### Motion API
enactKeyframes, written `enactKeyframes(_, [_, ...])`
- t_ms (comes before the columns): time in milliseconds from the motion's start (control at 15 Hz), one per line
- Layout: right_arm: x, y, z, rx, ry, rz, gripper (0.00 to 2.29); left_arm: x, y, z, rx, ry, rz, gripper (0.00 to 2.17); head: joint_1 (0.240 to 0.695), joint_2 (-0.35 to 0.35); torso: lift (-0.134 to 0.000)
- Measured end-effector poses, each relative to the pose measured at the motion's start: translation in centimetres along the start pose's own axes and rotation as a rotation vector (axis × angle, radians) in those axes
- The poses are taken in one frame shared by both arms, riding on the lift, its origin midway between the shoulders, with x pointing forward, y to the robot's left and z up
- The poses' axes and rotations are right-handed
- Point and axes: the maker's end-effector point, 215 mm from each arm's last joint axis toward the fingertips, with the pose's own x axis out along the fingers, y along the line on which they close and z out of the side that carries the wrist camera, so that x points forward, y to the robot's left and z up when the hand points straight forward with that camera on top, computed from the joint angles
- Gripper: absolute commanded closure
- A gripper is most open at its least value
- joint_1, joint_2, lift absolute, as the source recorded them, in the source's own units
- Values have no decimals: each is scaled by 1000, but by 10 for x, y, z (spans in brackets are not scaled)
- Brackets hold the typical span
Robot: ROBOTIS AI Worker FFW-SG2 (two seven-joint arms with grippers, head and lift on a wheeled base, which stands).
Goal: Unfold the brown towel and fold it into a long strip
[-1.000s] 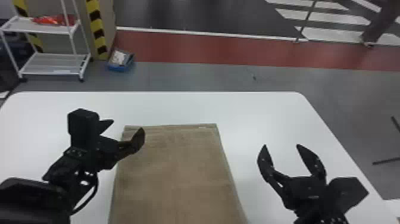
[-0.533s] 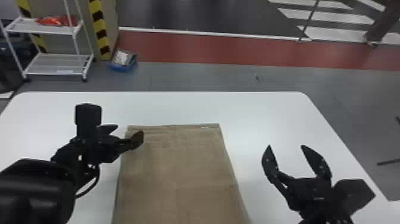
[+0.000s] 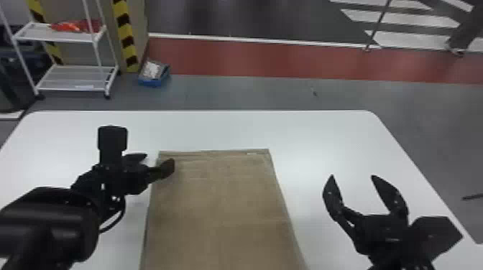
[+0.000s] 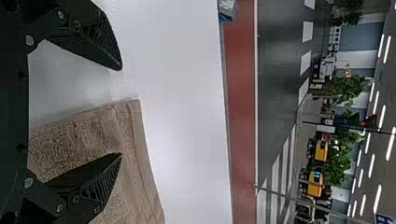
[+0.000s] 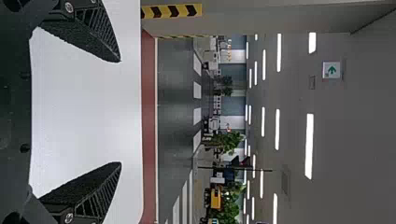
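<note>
The brown towel (image 3: 219,208) lies flat on the white table as an upright rectangle, its layered far edge creased, its near end cut off by the bottom of the head view. My left gripper (image 3: 155,161) stands open at the towel's far left corner, one finger over the towel and the other off its left edge. In the left wrist view, the towel's corner (image 4: 126,112) lies between the spread fingers of the left gripper (image 4: 122,112). To the right of the towel, above bare tabletop, my right gripper (image 3: 352,176) is open; in its wrist view the right gripper (image 5: 121,112) holds nothing.
The white table (image 3: 309,136) extends around the towel, with rounded far corners. Beyond it on the floor are a white shelf cart (image 3: 75,77) with red items and a blue box (image 3: 153,75). A striped pillar (image 3: 125,39) stands beside the cart.
The left forearm and wrist have turned and shifted slightly, with the fingertips staying by the towel's far left corner. The towel lies as before, and the right gripper keeps its pose.
</note>
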Motion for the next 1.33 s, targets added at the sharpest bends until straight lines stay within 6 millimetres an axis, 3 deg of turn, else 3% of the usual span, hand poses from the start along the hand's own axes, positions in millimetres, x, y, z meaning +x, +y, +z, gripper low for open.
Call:
enactKeyframes(67, [0, 0, 0, 0, -1, 0, 87, 0, 1, 0, -1, 1, 1, 333, 695, -129, -125])
enactKeyframes(200, [1, 0, 1, 0, 0, 0, 87, -1, 1, -3, 0, 4, 3, 653, 695, -127, -125])
enactKeyframes(1333, [8, 6, -1, 5, 10, 12, 87, -23, 11, -6, -10, -22, 28, 657, 695, -104, -125])
